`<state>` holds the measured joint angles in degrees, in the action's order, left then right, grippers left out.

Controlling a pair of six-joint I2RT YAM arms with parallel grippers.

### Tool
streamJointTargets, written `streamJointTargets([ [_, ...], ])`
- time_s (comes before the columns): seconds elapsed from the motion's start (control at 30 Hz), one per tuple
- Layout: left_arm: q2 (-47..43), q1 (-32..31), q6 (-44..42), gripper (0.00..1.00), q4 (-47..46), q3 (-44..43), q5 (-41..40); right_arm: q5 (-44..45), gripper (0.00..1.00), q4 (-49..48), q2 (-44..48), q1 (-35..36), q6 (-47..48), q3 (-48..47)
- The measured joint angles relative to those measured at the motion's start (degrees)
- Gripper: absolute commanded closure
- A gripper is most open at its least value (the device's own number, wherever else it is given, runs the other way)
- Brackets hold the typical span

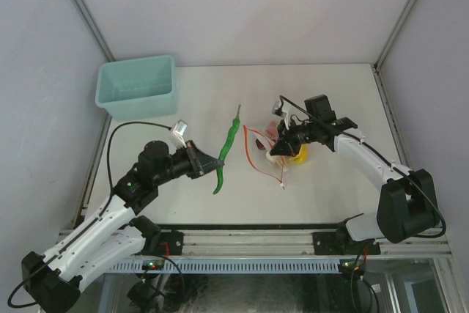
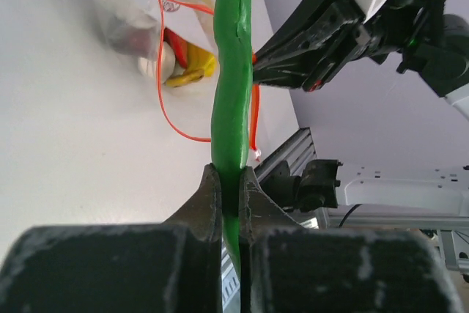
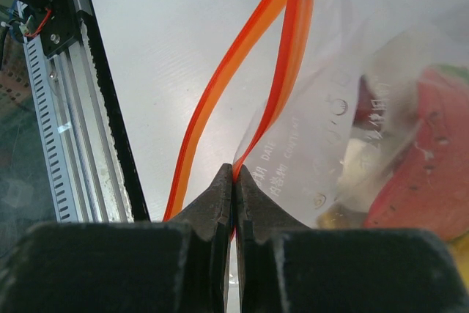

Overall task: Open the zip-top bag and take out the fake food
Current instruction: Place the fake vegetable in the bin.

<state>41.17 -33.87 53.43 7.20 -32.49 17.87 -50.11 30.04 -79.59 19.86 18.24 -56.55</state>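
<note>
Left hand (image 1: pixel 212 164) closed on the green piece (image 1: pixel 229 144), pinched near its lower third; in the wrist view the fingers (image 2: pixel 209 203) press both its sides. The piece is outside the bag (image 1: pixel 267 137), just left of it. It is held clear of the surface (image 1: pixel 330 100). Right hand (image 1: pixel 281 147) closed on the bag's edge, jaws tight together at the zip strip (image 3: pixel 293 42), whose two orange bands meet well above the pinch. Bag sits right of centre on the surface. Inside it are a yellow banana (image 2: pixel 194 64), a red piece (image 3: pixel 425 159) and whitish bits. Teal bin (image 1: pixel 139 100) at the far left corner, well apart from the bag.
</note>
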Motion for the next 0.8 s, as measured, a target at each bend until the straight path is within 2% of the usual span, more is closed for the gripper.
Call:
streamJointTargets([
  [0.2, -0.6, 2.8, 0.0, 1.00, -2.8, -0.5, 0.2, -0.1, 1.00, 0.0, 0.0, -0.5, 0.0, 0.3],
  [0.3, -1.7, 5.1, 0.2, 1.00, -2.9, -0.5, -2.2, -0.2, 1.00, 0.0, 0.0, -0.7, -0.1, 0.6],
  [0.4, -2.5, 7.5, 1.5, 1.00, -4.2, -0.5, -8.1, -0.2, 1.00, -0.1, 0.0, -0.7, -0.2, 0.6],
  [0.67, -0.5, 11.0, 9.0, 1.00, -11.9, -0.5, -31.6, -0.2, 1.00, -0.2, 0.0, -0.7, -0.3, 0.6],
  [0.8, 4.7, 17.0, 14.0, 1.00, -14.8, -0.5, -35.8, -0.2, 1.00, -0.3, 0.1, -0.7, -0.4, 0.7],
])
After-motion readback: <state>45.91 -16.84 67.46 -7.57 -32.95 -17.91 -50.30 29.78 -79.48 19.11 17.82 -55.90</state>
